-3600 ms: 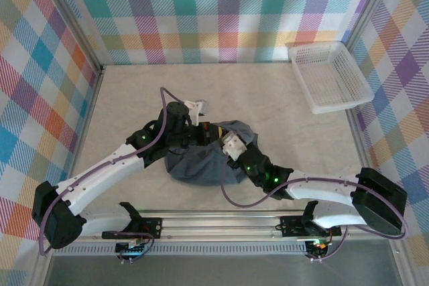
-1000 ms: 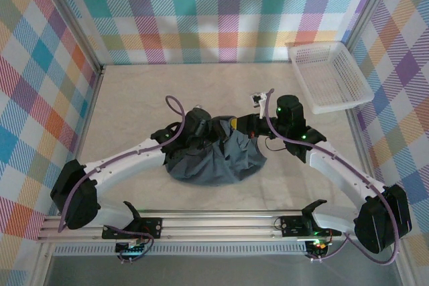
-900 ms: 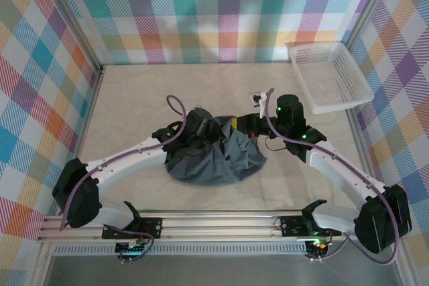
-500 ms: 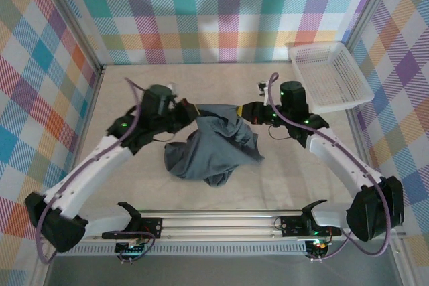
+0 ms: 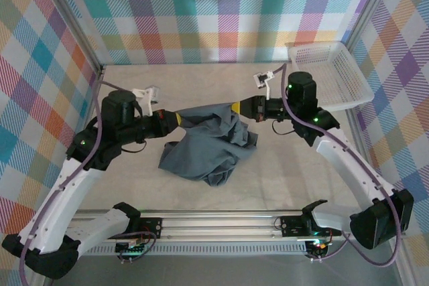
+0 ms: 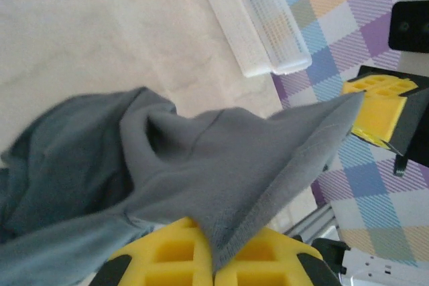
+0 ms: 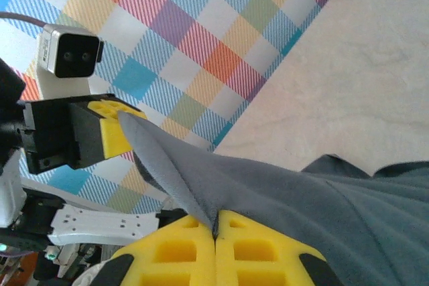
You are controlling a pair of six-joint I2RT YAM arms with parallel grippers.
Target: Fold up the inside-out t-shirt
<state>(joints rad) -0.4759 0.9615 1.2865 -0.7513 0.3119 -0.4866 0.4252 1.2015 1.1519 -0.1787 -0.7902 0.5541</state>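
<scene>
The dark slate-grey t-shirt (image 5: 204,145) hangs stretched between my two grippers above the table's middle, its lower part bunched and drooping to the surface. My left gripper (image 5: 175,119) is shut on the shirt's left edge; the hem (image 6: 281,185) runs out from its yellow pads (image 6: 167,259). My right gripper (image 5: 236,108) is shut on the shirt's right edge, the cloth (image 7: 301,192) pinched between its pads (image 7: 268,252). From the right wrist, the left gripper (image 7: 107,135) holds the far corner.
A white mesh basket (image 5: 332,75) sits at the back right corner, tilted against the wall, also seen from the left wrist (image 6: 258,21). Checkered walls enclose the beige table (image 5: 134,92). The arm rail (image 5: 214,222) runs along the near edge.
Both grippers have risen and pulled apart, left going left and right going back-right, lifting and stretching the shirt from a heap into a hanging span.
</scene>
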